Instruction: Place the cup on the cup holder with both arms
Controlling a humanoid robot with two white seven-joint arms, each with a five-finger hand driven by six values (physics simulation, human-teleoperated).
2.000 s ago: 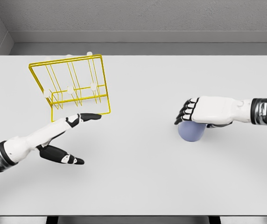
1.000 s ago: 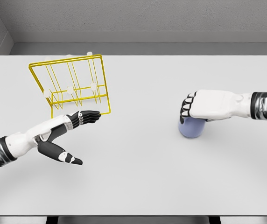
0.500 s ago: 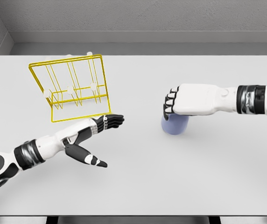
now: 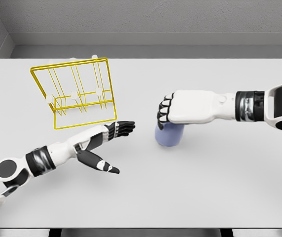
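A pale blue cup [image 4: 169, 136] hangs just under my right hand [image 4: 166, 111], whose fingers are curled over its top, left of the table's middle-right. The yellow wire cup holder [image 4: 77, 93] with white-tipped pegs stands at the back left of the white table [image 4: 180, 197]. My left hand [image 4: 114, 143] reaches in from the lower left, fingers and thumb spread, holding nothing. It lies just right of the holder's front corner and a short way left of the cup.
A grey wall runs along the table's far edge. Bare tabletop spreads in front of both hands and to the right.
My right hand has carried the cup leftward, from the right side toward the middle. My left hand has stretched forward and right, toward the cup.
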